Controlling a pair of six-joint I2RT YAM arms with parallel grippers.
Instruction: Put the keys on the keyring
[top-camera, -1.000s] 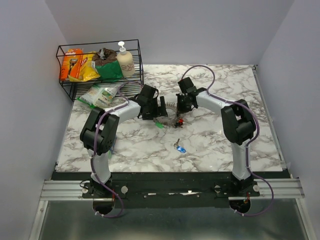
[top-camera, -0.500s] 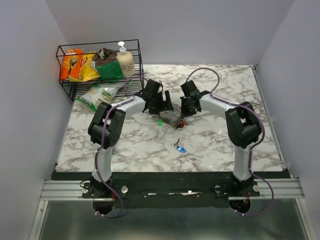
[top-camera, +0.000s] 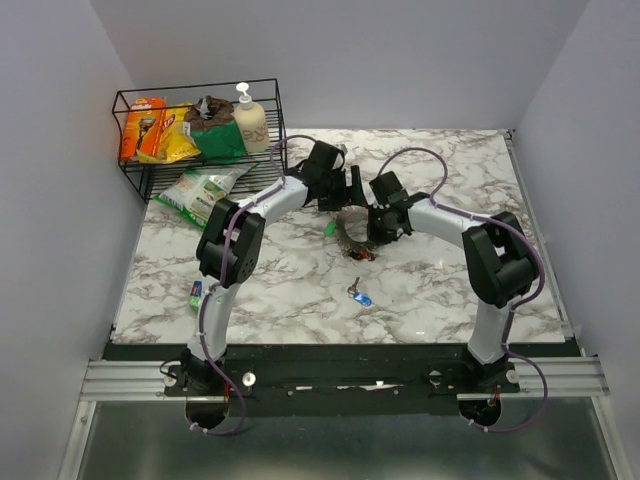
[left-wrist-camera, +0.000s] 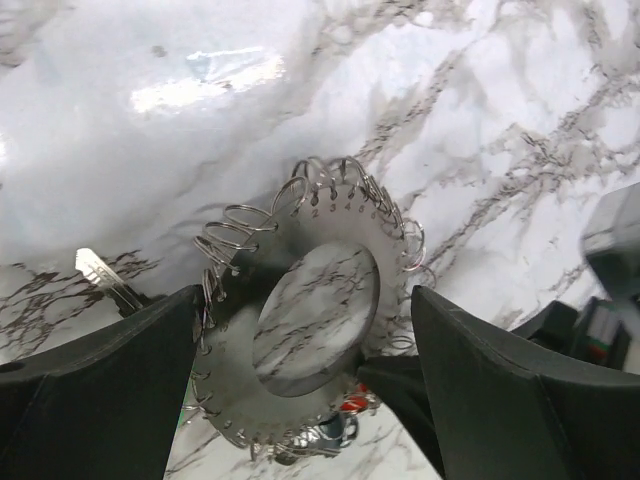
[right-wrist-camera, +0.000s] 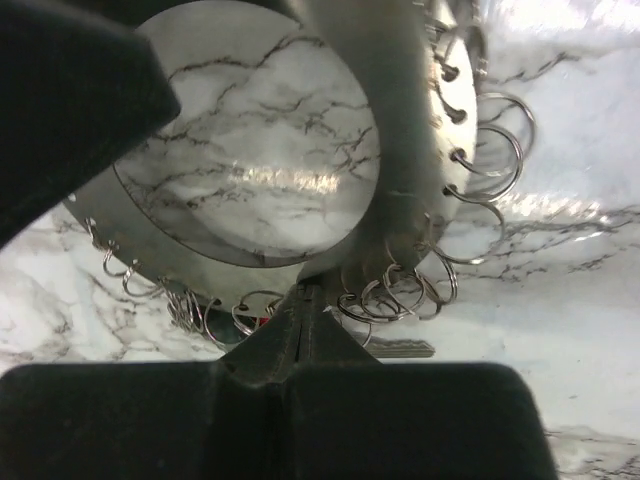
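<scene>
— What stands at the far left corner of the marbled white-and-grey worktop (top-camera: 440, 290)?
— A black wire basket (top-camera: 200, 93), set close against the left wall.
— And inside it?
— An orange packet (top-camera: 140, 128) at the left end, a yellow packet (top-camera: 178, 143) just beside it, then a green bag (top-camera: 220, 140) with something brown on top. A cream pump bottle (top-camera: 249, 122) stands upright at the right end.
— Anything outside the basket?
— A green-and-white packet (top-camera: 203, 189) lies flat on the worktop at the basket's front, touching its lower wires.
— The surroundings?
— Plain pale walls (top-camera: 350, 60) on three sides and a ribbed metal rail (top-camera: 340, 378) along the near edge.
</scene>
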